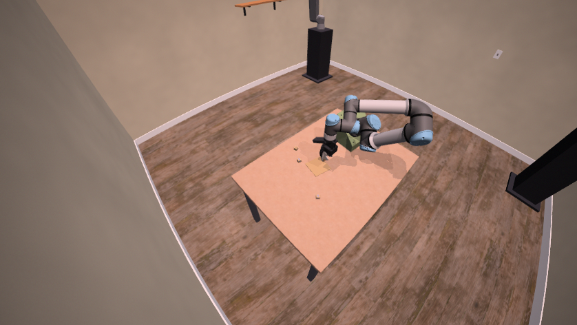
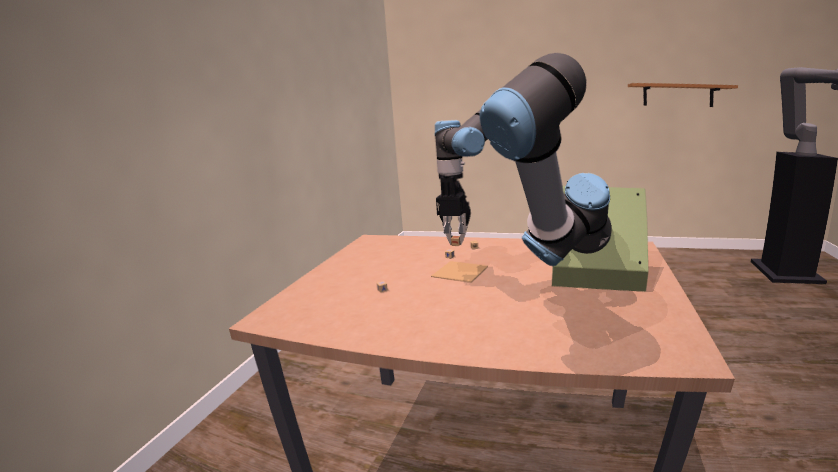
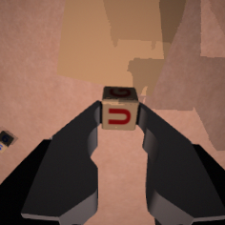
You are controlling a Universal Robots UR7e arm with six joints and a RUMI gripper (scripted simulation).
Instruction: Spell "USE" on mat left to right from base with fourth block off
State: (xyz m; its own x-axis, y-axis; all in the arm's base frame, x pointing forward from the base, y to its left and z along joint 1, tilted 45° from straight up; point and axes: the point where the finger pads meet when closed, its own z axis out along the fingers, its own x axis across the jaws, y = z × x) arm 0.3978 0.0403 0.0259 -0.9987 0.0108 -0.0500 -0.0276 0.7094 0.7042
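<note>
The dark, angular fingers (image 1: 323, 156) (image 2: 455, 237) are gripping a pale cube (image 2: 455, 240) (image 3: 119, 114) at mid-frame in the wrist view, its faces showing a red U and a dark red G; in the exterior view they are hovering above the smooth, salmon-coloured counter (image 1: 278, 193) (image 2: 498, 328) (image 3: 33, 100); the flat, square tan mat (image 1: 317, 167) (image 2: 459, 271) (image 3: 91, 43) is lying at centre; three small cubes are sitting off it, one (image 1: 317, 197) (image 2: 382, 286) lower left of it in the exterior view.

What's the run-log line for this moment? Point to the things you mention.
gripper (image 1: 323, 157) (image 2: 455, 240) (image 3: 118, 103): shut on U block (image 2: 455, 240) (image 3: 119, 115) | block: aloft | mat (image 1: 317, 170) (image 2: 454, 272) (image 3: 81, 43): bare | other blocks: three, off mat
</note>
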